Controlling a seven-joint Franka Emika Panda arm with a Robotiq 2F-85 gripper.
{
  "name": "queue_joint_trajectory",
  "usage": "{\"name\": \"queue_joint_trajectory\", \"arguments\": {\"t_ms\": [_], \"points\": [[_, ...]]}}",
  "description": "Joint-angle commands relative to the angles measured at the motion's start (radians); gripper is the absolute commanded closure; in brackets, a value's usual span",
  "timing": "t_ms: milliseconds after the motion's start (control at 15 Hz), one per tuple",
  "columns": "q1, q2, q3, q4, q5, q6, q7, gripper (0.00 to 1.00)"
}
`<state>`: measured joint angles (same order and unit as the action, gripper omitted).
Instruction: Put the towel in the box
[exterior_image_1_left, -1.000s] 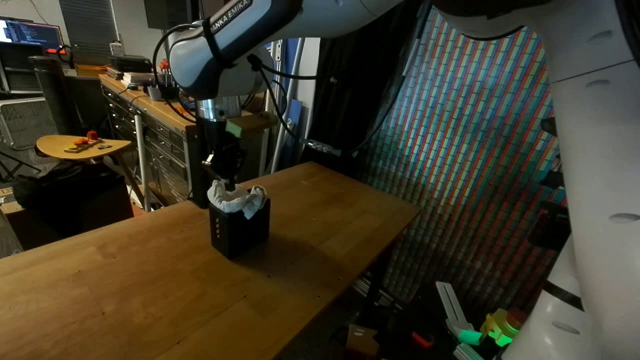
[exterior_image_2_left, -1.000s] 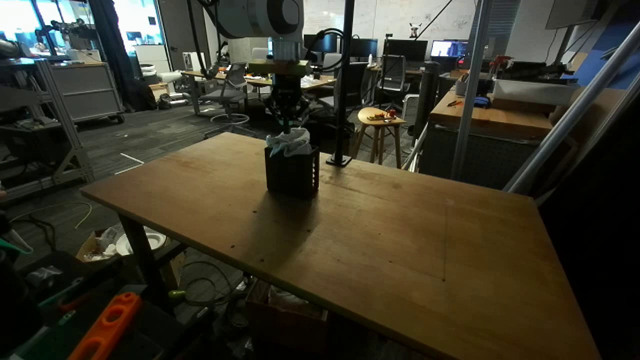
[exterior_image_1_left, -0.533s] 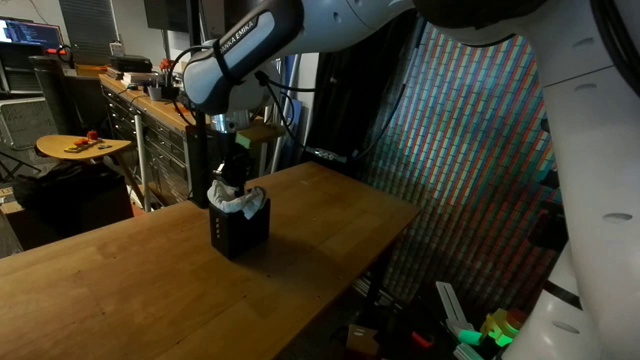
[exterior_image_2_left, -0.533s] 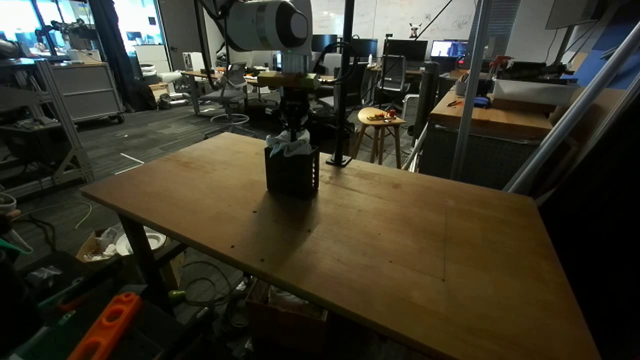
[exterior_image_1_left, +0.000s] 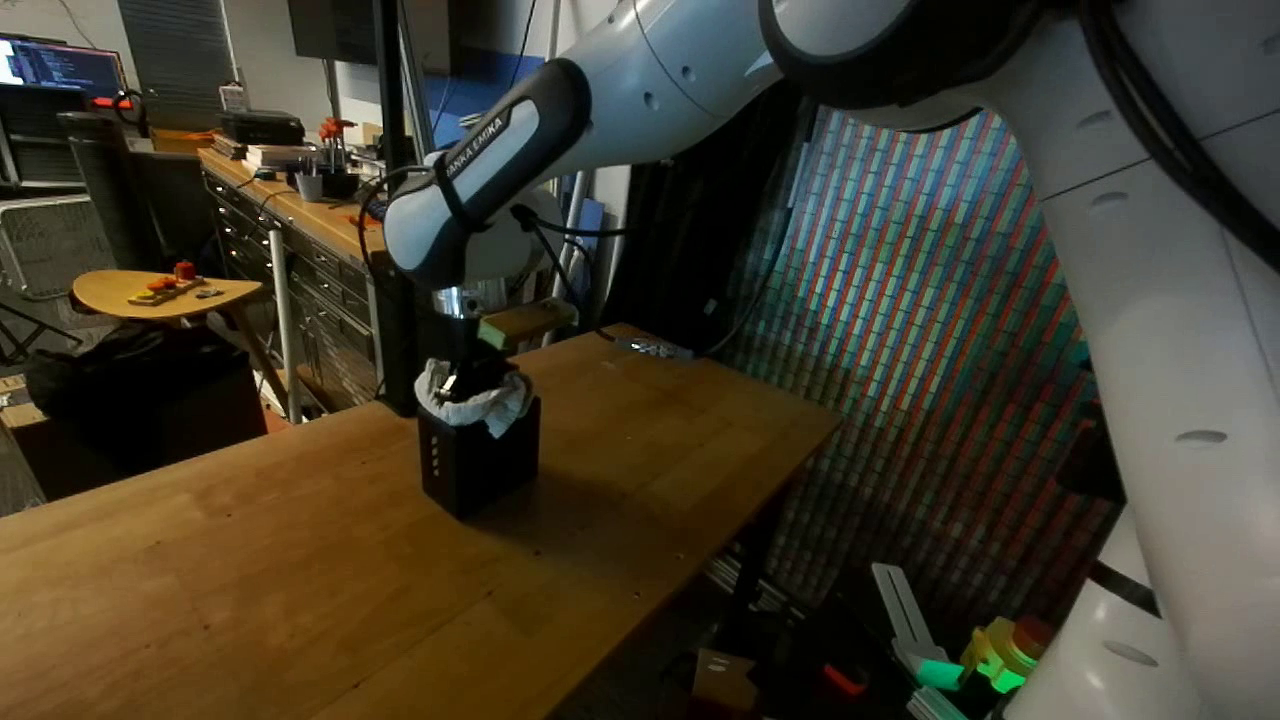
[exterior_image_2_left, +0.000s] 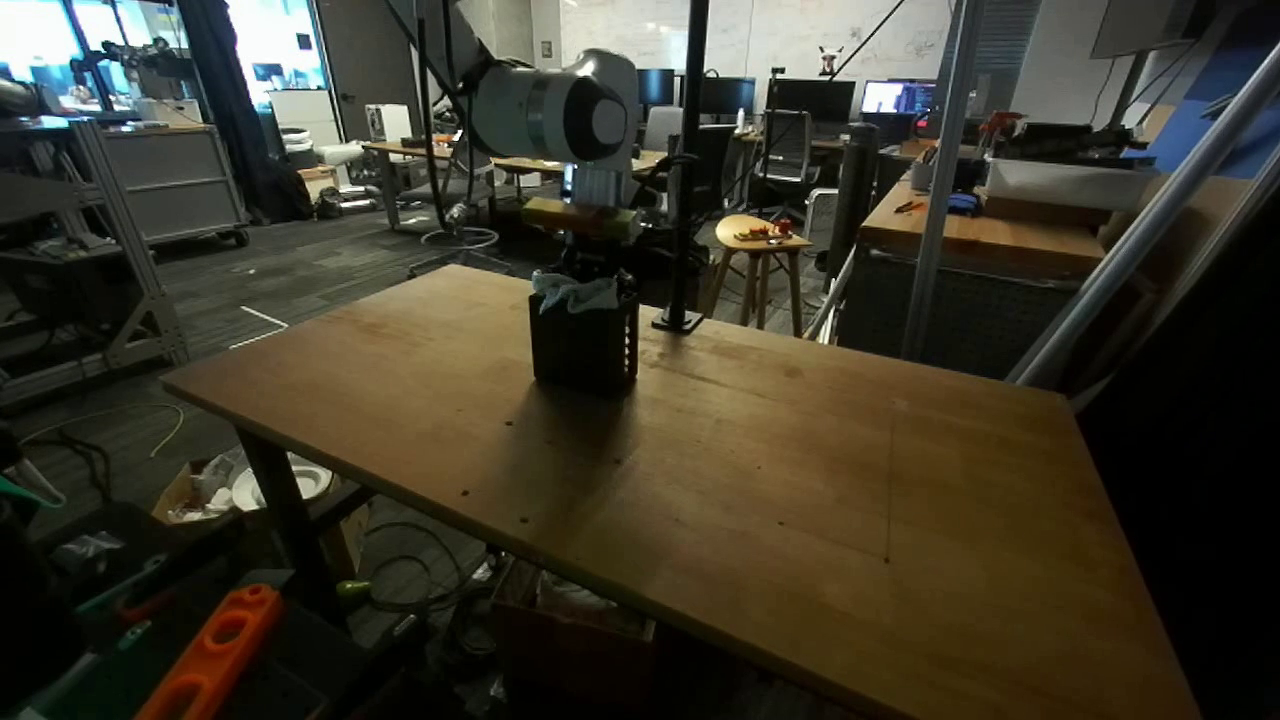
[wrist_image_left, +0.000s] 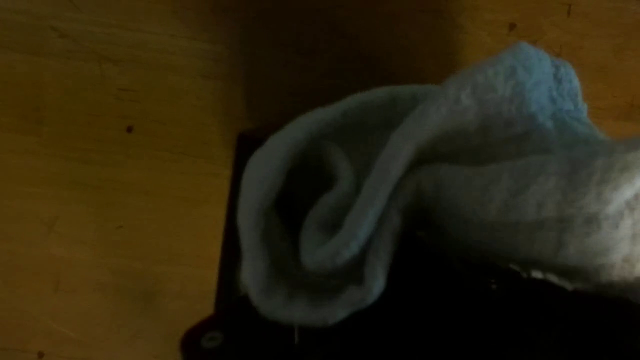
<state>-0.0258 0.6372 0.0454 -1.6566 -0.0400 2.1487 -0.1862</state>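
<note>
A rumpled pale grey towel (exterior_image_1_left: 492, 410) fills the mouth of the black box (exterior_image_1_left: 480, 465), its folds bulging above the rim and one corner draping over the side. In an exterior view the same towel (exterior_image_2_left: 570, 293) peeks over the ribbed box (exterior_image_2_left: 583, 350). My gripper (exterior_image_1_left: 478, 378) points straight down into the middle of the box opening, shut, with its fingertips hidden among the folds. The wrist view has the towel (wrist_image_left: 400, 150) looped over the box edge (wrist_image_left: 229, 250), with the dark gripper body covering the lower right.
The box stands on a wooden table (exterior_image_2_left: 800, 450), not far from its long back edge. A black upright post (exterior_image_2_left: 690, 210) rises from a base plate close beside the box. Past the table are a small stool (exterior_image_1_left: 165, 295) and a drawer workbench (exterior_image_1_left: 300, 215).
My gripper has come down from above the box into the towel, staying shut. Box and towel have kept their place, with the towel's middle pressed somewhat lower.
</note>
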Motion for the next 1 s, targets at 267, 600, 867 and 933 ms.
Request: {"name": "queue_joint_trajectory", "arguments": {"t_ms": [267, 600, 867, 933], "points": [[-0.022, 0.039, 0.044, -0.024, 0.100, 0.034, -0.047, 0.95], [-0.022, 0.013, 0.045, -0.042, 0.112, 0.035, -0.046, 0.95], [-0.004, -0.049, 0.023, -0.056, 0.065, 0.021, -0.040, 0.95], [0.003, -0.064, 0.018, -0.054, 0.047, 0.011, -0.039, 0.95]]}}
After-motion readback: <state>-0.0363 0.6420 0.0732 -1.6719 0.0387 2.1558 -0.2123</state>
